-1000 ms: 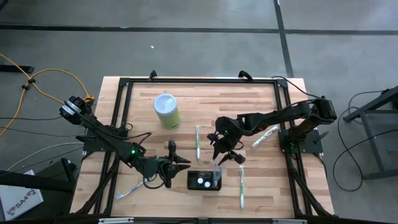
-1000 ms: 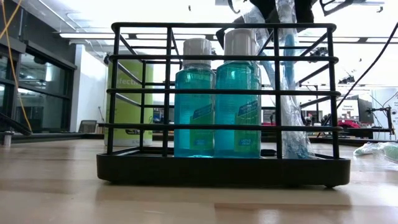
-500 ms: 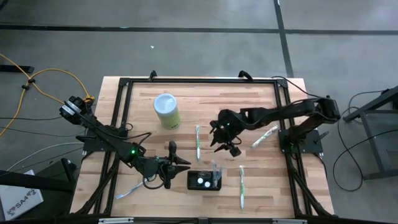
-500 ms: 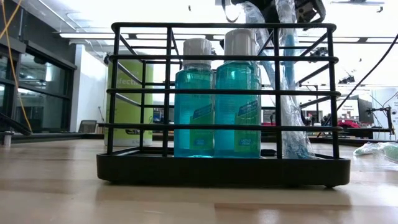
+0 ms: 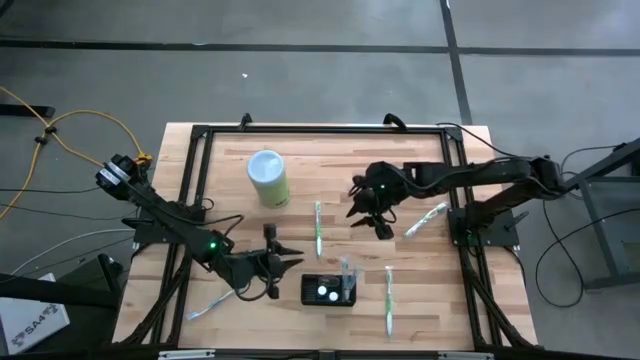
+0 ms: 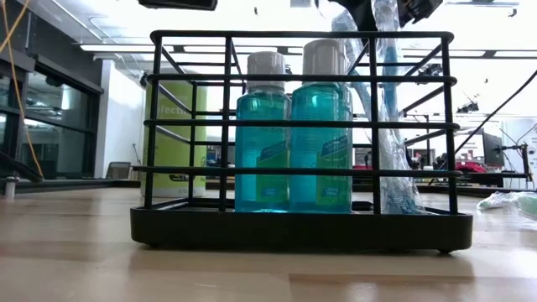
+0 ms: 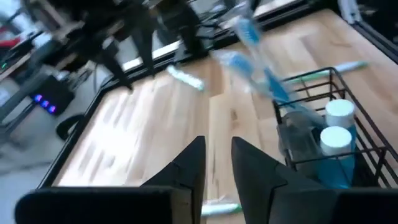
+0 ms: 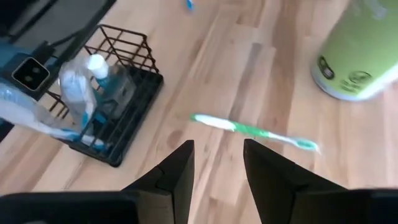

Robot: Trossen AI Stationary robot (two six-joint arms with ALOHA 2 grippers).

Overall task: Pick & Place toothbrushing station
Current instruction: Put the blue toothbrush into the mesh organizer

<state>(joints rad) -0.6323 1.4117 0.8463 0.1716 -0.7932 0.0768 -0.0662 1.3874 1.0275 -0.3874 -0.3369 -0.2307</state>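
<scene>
Right gripper (image 5: 378, 208) lifted and pulled back from over the toothbrushing station (image 5: 329, 289) toward table centre compared with a second ago, fingers (image 8: 177, 165) spread with nothing between them. Wrapped toothbrush (image 6: 388, 101) left standing in the station's end compartment, so that drop reads as done. Station itself sitting near the front edge of the table (image 5: 230, 190), a black wire rack holding two blue mouthwash bottles (image 6: 263, 134) side by side; unmoved across the second. Left gripper (image 5: 282, 262) just beside the station's left end, shifted only slightly, fingers (image 7: 186, 168) close together with a narrow gap, pinching nothing visible. Loose green toothbrush (image 8: 252, 130) lying flat on the wood between station and green canister (image 5: 268, 178), directly ahead of the right wrist camera. Three more toothbrushes still out: one (image 5: 388, 298) right of the station, one wrapped (image 5: 426, 219) near the right frame rail, one left of the station by the left arm. Likely next: right arm descending on the loose green brush. Task partly done, several brushes left to load. Risk: flat brush hard to pinch off the wood.
</scene>
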